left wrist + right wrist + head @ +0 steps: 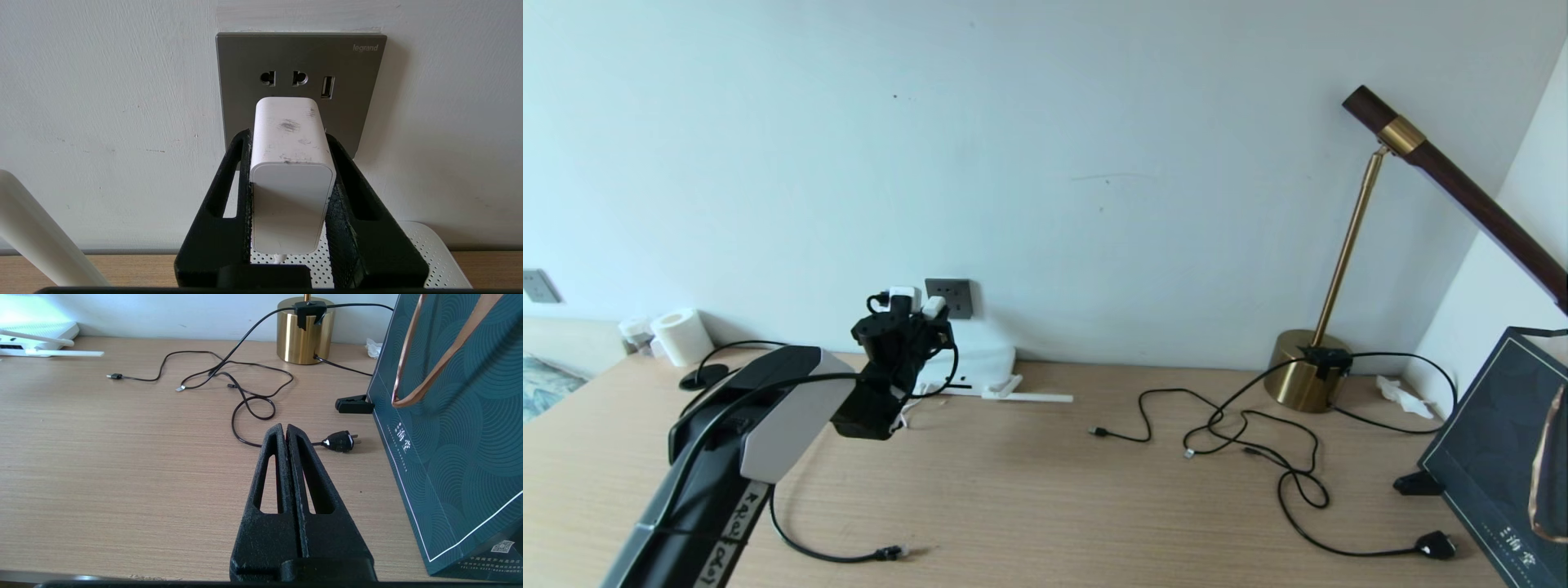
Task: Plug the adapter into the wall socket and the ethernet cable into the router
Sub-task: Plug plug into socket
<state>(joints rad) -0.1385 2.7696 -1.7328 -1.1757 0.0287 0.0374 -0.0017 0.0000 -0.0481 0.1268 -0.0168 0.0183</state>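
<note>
— Two pincers, so which one is busy?

— Only the left pincer [291, 175]. Its fingers [229, 179] clamp the adapter [291, 163] from both sides and hold it up against the wall socket [300, 61], at the lower half of that dark grey plate. How far the pins sit in the plate is hidden by the adapter's own body.

— And the socket's other holes?

— Above the adapter, a two-pin pair and a USB slot show uncovered (the plate reads "legrand" in its corner).

— Where is the router?

— Right below the wall socket, flat on the counter [1029, 490], with the router [425, 253] lying under the left pincer and one antenna [1027, 397] stretched along the counter beside it.

— The ethernet cable?

— Well away from the wall socket, toward the counter's near edge; the ethernet cable [829, 555] lies loose, its connector tip free.

— The right pincer?

— The right pincer [286, 430] is pressed shut on nothing, high over the counter, far from the wall socket, near a black plug [339, 441] and a green paper bag [457, 449].
</note>
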